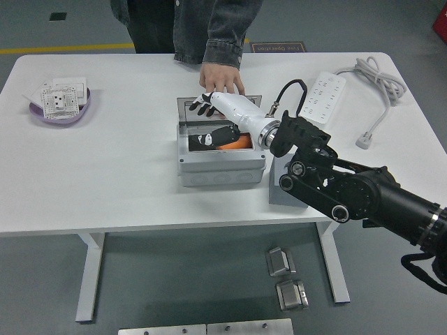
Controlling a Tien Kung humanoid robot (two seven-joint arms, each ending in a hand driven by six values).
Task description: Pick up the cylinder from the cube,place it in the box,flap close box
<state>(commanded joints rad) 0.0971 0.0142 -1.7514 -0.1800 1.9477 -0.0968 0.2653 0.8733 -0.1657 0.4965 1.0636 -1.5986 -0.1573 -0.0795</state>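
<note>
Here the grey plastic box [222, 167] sits mid-tabletop [126, 181], oblong, with round marks on its front wall, its clear lid [216, 106] tilted open at the far side. Inside lies the orange cylinder [241, 143]. The right hand [204, 106], white-shelled with black fingers loosely spread and holding nothing, reaches the lid's far edge. A person's hand [222, 77] rests just behind it. A grey cube [283, 192] stands beside the box, partly hidden by the black arm. A white power strip [323, 98] and a purple bowl [59, 110] lie well apart.

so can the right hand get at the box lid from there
Probably yes: the right hand already sits at the upright lid over the open box. The person's hand behind it may hinder.
</note>
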